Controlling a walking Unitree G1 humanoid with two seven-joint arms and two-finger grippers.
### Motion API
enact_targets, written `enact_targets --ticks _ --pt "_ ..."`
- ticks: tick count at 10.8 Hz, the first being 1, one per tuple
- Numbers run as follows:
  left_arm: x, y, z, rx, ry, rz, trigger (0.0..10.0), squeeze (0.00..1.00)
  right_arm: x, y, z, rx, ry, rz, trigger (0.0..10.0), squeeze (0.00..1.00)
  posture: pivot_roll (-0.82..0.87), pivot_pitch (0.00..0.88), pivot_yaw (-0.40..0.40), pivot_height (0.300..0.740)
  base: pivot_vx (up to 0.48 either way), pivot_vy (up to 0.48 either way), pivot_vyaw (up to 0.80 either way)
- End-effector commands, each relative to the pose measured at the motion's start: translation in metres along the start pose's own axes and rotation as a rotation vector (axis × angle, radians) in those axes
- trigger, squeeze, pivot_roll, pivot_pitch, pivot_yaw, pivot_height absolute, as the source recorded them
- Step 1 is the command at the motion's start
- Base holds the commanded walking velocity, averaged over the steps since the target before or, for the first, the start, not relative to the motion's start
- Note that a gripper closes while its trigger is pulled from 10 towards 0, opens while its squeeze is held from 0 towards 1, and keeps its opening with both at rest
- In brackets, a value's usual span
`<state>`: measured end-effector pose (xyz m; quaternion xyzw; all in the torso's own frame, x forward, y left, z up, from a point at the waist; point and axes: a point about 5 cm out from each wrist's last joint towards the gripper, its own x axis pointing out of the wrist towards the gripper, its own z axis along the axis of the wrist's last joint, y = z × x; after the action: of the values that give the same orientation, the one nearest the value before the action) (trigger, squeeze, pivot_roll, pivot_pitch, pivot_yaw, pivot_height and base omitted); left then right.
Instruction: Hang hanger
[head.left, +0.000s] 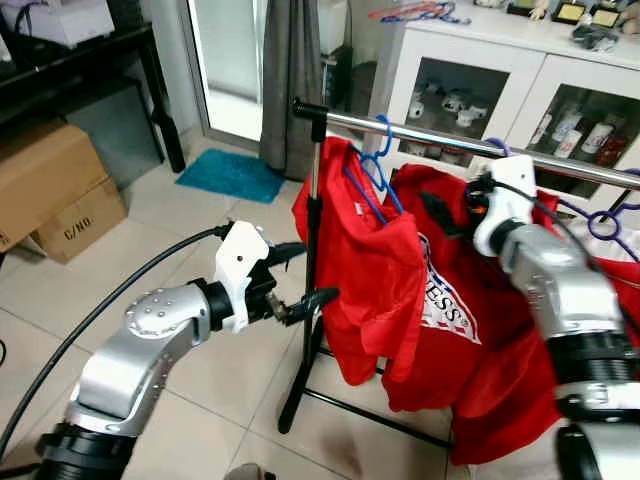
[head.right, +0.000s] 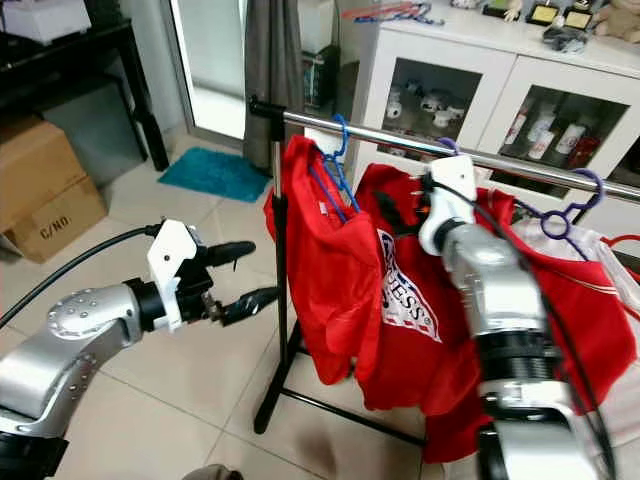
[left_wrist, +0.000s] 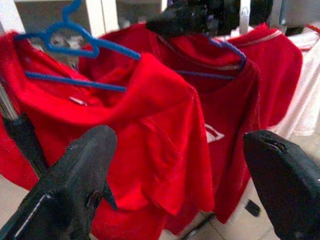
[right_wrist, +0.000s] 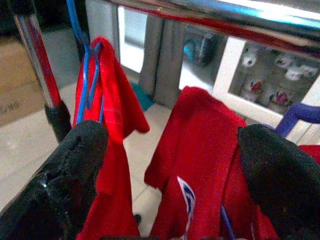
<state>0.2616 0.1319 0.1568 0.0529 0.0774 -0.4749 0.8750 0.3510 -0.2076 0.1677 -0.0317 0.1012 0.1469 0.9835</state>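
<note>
The blue hanger (head.left: 372, 172) carrying a red shirt (head.left: 365, 265) is hanging at the rail's (head.left: 440, 138) end. The left gripper (head.left: 297, 278) is hovering released beside it; the right gripper (head.left: 478, 200), released, is reaching under the rail. The hanger is probably light and stiff, best grasped near its hook.

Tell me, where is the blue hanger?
The blue plastic hanger hangs on the silver metal rail near its left end, holding the leftmost red T-shirt.

You see a glossy chrome metal rail (head.left: 450, 140), soft matt red cloth shirts (head.left: 370, 270), a smooth blue plastic hanger (head.left: 375, 165), and shiny pale floor tiles (head.left: 190, 240).
</note>
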Motion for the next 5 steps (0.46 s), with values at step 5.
enact_targets --ticks 5 --pt "0.006 -0.005 0.008 -0.009 -0.005 -0.096 10.0 0.0 -0.029 -0.044 0.01 -0.02 0.048 -0.036 10.0 0.0 0.0 0.0 -0.01 0.74 0.0 0.0 0.0"
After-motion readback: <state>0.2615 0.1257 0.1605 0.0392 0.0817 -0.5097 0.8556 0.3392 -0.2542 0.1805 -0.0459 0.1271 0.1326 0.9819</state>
